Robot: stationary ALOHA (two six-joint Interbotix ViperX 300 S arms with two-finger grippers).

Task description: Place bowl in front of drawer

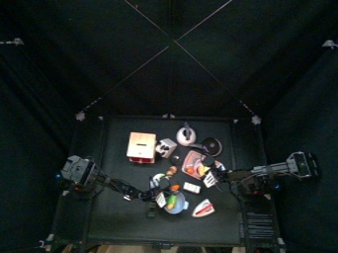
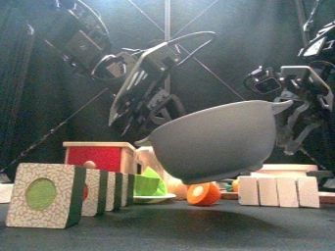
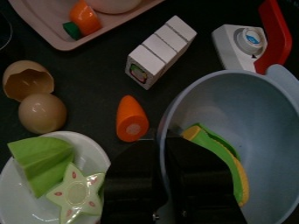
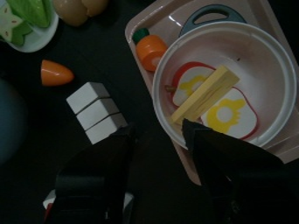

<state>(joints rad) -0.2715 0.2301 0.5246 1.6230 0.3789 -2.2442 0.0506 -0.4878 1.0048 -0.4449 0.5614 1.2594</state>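
Observation:
A grey bowl hangs in the air, tilted, above the toys. My left gripper is shut on the rim of the bowl, one jaw inside and one outside; a yellow-green strip lies inside by the inner jaw. The drawer is a small red box in a wooden frame, standing at the back left of the table. My right gripper is open and empty, hovering over a pink tray that holds a white bowl with toy apple halves and a yellow stick.
Under the bowl lie an orange carrot piece, an egg, a broken eggshell, a white plate of green food and a row of white blocks. A green-faced block row stands front left.

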